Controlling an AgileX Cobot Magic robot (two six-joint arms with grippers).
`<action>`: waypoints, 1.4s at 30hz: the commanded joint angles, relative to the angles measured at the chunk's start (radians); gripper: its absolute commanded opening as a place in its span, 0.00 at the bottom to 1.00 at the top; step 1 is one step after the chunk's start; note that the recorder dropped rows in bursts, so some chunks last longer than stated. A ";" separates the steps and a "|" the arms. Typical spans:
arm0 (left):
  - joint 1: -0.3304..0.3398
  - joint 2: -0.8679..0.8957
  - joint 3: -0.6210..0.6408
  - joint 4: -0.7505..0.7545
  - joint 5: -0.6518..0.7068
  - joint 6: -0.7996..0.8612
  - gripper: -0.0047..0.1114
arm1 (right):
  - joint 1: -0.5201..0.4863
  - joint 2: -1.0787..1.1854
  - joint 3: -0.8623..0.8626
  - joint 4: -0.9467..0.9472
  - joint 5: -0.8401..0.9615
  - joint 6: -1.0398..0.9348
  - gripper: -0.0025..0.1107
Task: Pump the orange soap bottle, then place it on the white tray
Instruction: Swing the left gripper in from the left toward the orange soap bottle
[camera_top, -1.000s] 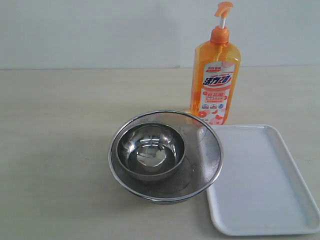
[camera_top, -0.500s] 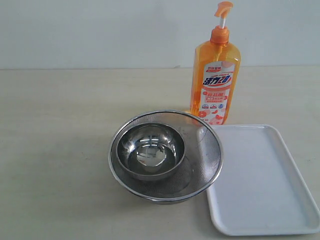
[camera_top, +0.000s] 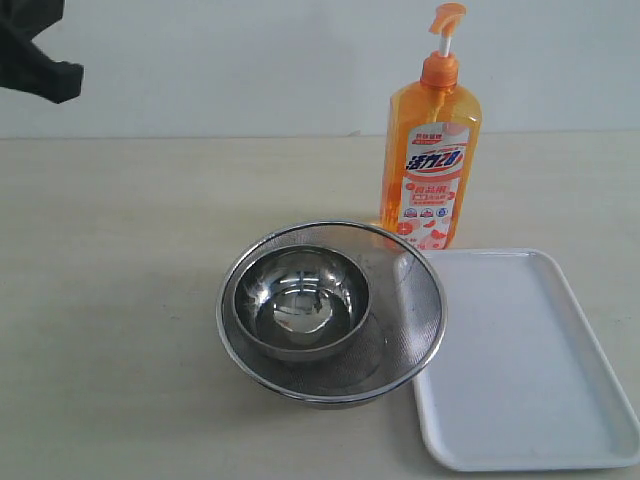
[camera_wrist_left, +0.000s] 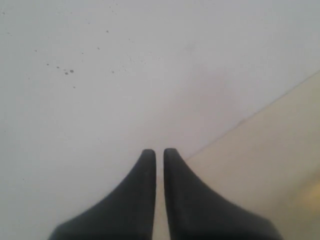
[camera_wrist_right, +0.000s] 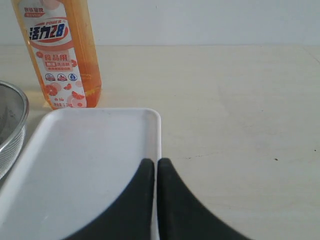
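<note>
One orange soap bottle (camera_wrist_right: 62, 55), right claw (camera_wrist_right: 156, 161) shut

Tall translucent orange soap bottle (camera_top: 430, 150) upright near the tabletop's far edge, pump head raised, flat empty white tray (camera_top: 520, 360) just before it, near edge

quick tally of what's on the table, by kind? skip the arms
orange soap bottle: 1
white tray: 1
steel bowl: 1
steel mesh strainer: 1
Total: 4
</note>
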 joint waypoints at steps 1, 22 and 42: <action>-0.010 0.124 -0.068 0.008 -0.091 0.007 0.08 | -0.006 -0.004 0.003 -0.006 -0.010 -0.003 0.02; 0.055 0.746 -0.467 0.026 0.217 0.141 0.08 | -0.006 -0.004 0.003 -0.006 -0.010 -0.003 0.02; -0.019 0.748 -0.465 1.200 -0.435 -0.891 0.08 | -0.006 -0.004 0.003 0.001 -0.003 -0.003 0.02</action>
